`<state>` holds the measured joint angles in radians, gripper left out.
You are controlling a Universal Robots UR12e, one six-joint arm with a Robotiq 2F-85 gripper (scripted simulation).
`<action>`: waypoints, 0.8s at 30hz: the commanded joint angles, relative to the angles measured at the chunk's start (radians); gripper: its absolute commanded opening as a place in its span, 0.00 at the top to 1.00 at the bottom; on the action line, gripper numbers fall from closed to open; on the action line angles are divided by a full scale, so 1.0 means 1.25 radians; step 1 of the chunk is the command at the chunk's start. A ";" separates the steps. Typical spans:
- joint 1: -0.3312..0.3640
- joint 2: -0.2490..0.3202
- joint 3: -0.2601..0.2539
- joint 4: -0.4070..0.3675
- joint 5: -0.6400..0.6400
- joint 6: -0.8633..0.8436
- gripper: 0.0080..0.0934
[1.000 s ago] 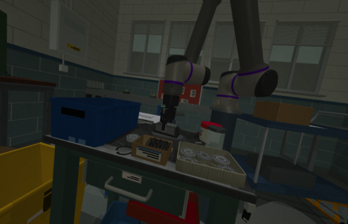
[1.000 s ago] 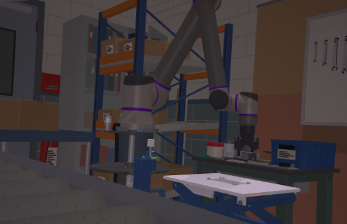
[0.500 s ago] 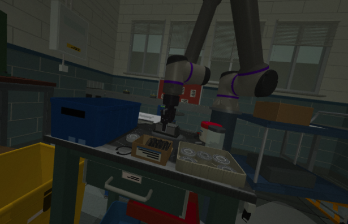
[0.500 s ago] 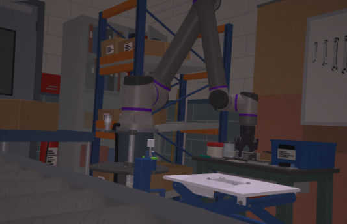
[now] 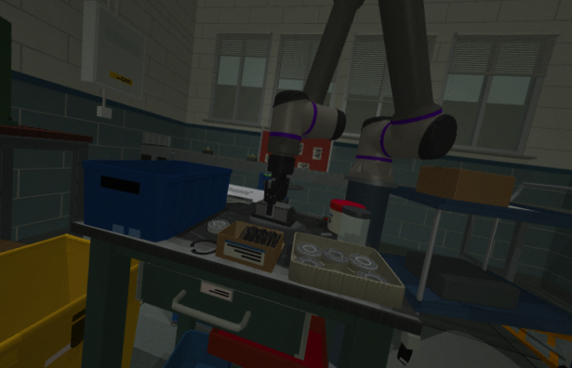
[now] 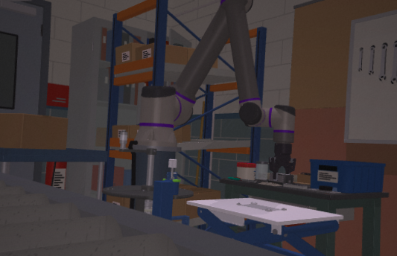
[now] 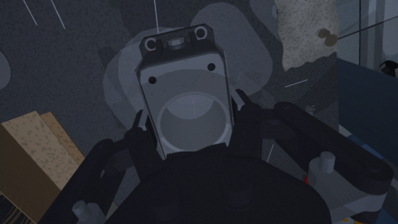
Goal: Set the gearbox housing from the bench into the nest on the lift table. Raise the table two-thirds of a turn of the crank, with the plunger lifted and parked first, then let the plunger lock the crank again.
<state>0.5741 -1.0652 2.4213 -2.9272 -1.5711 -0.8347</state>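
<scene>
The gearbox housing point(image 5: 275, 214) point(image 6: 284, 177) point(image 7: 188, 99) is partly hidden behind my fingers and the small cardboard box on the bench; it is a grey block with a round bore and sits on the bench's dark mat. The lift table point(image 6: 264, 212) stands in front of the bench, its white top carrying the shallow nest point(image 6: 262, 206). The plunger point(image 6: 172, 165) with a white knob rises from the blue post point(image 6: 165, 197) at the table's left; the crank is hard to make out. My gripper point(image 5: 274, 204) point(image 6: 282, 174) point(image 7: 191, 119) points straight down over the housing and is closed on its two sides.
A blue crate point(image 5: 153, 197) point(image 6: 346, 175) fills the bench's end beside the housing. A box of parts point(image 5: 251, 245), a tray of bearings point(image 5: 345, 269) and a red-lidded tub point(image 5: 348, 218) stand along the bench's front. A yellow bin point(image 5: 42, 297) stands on the floor.
</scene>
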 commanded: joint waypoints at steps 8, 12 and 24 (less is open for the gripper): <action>0.000 0.001 -0.001 0.000 0.001 0.000 1.00; 0.000 0.002 -0.001 0.000 0.001 0.000 1.00; 0.000 -0.005 -0.001 0.005 0.001 0.000 1.00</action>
<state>0.5742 -1.0699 2.4216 -2.9187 -1.5696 -0.8347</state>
